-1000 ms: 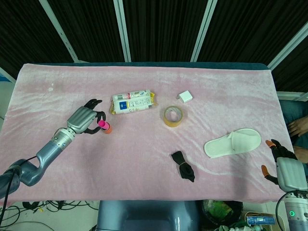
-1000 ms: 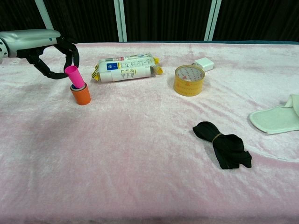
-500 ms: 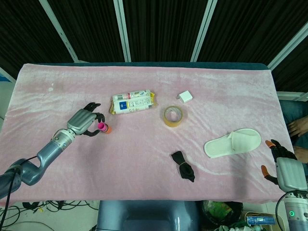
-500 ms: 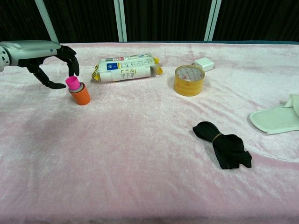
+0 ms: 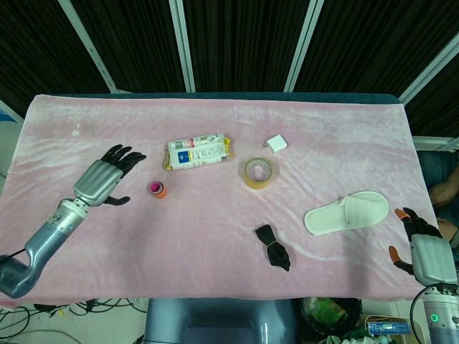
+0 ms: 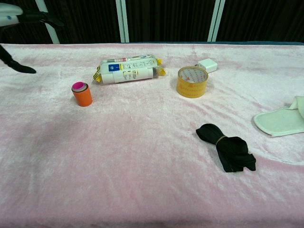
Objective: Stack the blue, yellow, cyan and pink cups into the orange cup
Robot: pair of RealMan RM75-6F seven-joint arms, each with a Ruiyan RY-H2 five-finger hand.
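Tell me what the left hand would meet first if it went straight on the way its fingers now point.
Probably nothing on the table. In the head view the left hand is open, fingers aimed up-right toward the far edge of the pink cloth, passing left of the wipes packet and clear of the orange cup. Height is unclear.

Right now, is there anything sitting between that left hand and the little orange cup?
Nothing visible. The left hand is open, apart from the orange cup, with only bare pink cloth between. The pink cup is already nested inside.
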